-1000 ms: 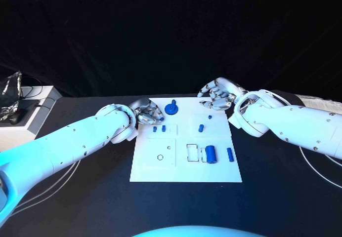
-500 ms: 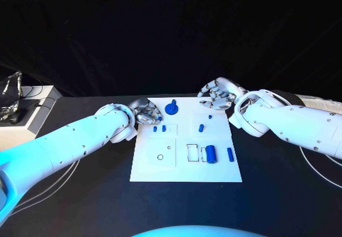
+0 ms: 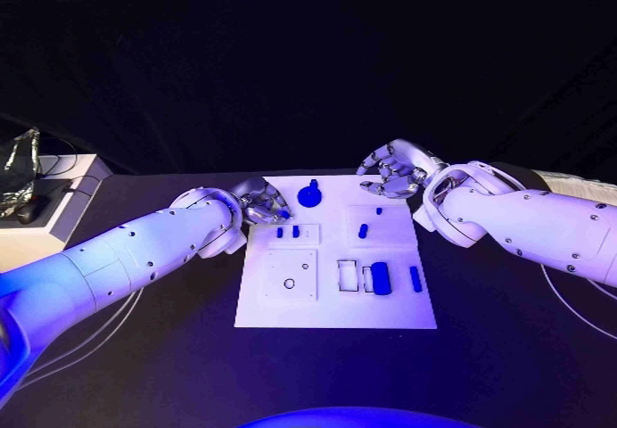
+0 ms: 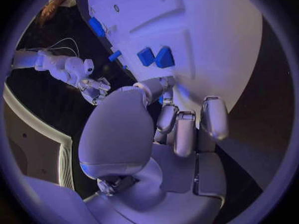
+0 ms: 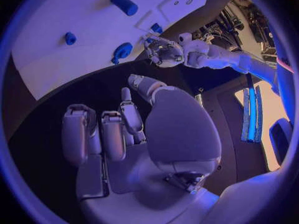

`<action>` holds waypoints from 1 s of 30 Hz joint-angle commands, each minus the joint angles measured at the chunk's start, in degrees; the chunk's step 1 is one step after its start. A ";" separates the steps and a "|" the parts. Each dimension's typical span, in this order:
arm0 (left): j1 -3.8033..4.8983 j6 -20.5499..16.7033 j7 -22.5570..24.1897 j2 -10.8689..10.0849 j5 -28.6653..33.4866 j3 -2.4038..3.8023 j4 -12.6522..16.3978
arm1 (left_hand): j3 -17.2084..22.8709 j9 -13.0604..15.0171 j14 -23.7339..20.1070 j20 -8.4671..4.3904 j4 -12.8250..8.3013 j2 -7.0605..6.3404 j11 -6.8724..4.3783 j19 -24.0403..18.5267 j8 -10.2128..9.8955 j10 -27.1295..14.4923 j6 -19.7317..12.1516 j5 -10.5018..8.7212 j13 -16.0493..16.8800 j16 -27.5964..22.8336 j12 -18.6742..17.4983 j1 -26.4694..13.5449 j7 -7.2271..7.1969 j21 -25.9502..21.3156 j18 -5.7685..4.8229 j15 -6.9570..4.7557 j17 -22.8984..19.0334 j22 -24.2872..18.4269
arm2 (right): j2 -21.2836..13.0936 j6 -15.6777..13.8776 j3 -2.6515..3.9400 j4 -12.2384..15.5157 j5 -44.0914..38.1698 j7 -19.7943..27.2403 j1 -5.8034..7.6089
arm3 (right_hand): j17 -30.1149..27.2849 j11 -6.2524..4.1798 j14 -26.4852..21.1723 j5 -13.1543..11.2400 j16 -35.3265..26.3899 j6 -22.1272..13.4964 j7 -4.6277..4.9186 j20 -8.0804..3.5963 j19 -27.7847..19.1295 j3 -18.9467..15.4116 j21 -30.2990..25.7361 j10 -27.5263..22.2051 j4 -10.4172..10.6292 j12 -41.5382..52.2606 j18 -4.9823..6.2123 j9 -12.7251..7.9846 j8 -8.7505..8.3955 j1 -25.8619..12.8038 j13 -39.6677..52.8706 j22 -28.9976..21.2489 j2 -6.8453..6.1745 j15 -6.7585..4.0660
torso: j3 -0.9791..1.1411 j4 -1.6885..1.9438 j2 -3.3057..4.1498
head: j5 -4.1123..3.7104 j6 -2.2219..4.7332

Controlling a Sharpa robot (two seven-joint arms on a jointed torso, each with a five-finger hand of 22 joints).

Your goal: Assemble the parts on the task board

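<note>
we see the left hand point(image 3: 264, 203) and right hand point(image 3: 392, 171) empty, fingers seemingly curled in, at the far corners of the board point(image 3: 337, 308), where the blue parts point(image 3: 380, 276) lie on the board.

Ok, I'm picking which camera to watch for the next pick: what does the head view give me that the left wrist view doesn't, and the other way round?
Head view: the task board in its whole outline, all four edges, and the left arm along its length.
Left wrist view: the left hand seen close from behind, its fingers curled beside the board's edge. Whether they pinch anything I cannot tell.
Both: the two small blue pegs standing side by side on the board, and the right hand at the board's far corner.
</note>
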 commanded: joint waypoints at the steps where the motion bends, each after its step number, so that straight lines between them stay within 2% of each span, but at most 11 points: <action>1: -0.03 0.06 -0.45 0.12 -0.23 -0.02 0.10 | 0.22 1.65 3.34 0.01 -0.18 0.29 0.17 0.24 0.16 0.12 -0.03 0.07 -0.05 0.27 0.33 -0.09 0.24 0.33 -0.67 -0.34 7.94 0.06 | -0.02 0.07 0.03 0.10 -0.30 0.40 -0.02 | 7.32 0.05 4.25 0.28 0.17 0.33 -0.07 -0.02 2.99 -0.24 -0.26 0.23 0.24 0.33 -0.91 0.05 -0.39 -0.56 0.09 10.58 -0.06 -0.17 | 0.02 0.00 -0.01 | -0.04 0.02; 15: -0.02 -1.20 0.13 0.25 0.51 -0.02 0.25 | 0.26 1.67 3.39 0.00 -0.23 0.35 0.19 0.39 0.16 0.21 -0.08 0.04 0.12 0.29 0.39 -0.15 0.26 0.46 -0.72 -0.31 8.07 0.23 | -0.05 -0.01 0.03 0.11 -0.31 0.44 -0.02 | 7.28 0.05 4.24 0.24 0.15 0.32 -0.07 -0.02 3.02 -0.29 -0.19 0.23 0.28 0.33 -0.93 0.06 -0.41 -0.59 0.10 10.62 -0.09 -0.17 | 0.00 0.00 -0.01 | -0.09 0.10; 19: -0.02 -1.72 0.25 0.30 0.63 -0.01 0.28 | 0.28 1.68 3.42 -0.01 -0.25 0.38 0.19 0.45 0.17 0.26 -0.07 0.04 0.20 0.30 0.42 -0.16 0.25 0.52 -0.74 -0.31 8.14 0.30 | -0.11 -0.04 0.03 0.13 -0.33 0.46 -0.02 | 7.28 0.05 4.24 0.24 0.15 0.32 -0.07 -0.02 3.02 -0.29 -0.19 0.23 0.28 0.33 -0.93 0.06 -0.41 -0.59 0.10 10.62 -0.09 -0.17 | 0.00 -0.02 0.00 | -0.07 0.31; 30: -0.03 -2.35 0.52 0.25 1.08 0.10 0.38 | 0.32 1.71 3.41 -0.02 -0.33 0.41 0.20 0.51 0.18 0.29 -0.07 0.04 0.25 0.29 0.44 -0.16 0.25 0.57 -0.76 -0.30 8.11 0.36 | -0.22 0.00 0.03 0.09 -0.39 0.47 -0.02 | 7.28 0.04 4.24 0.20 0.16 0.32 -0.08 -0.03 3.01 -0.32 -0.22 0.23 0.27 0.32 -0.93 0.07 -0.42 -0.58 0.10 10.61 -0.12 -0.17 | -0.02 0.01 -0.06 | -0.26 0.24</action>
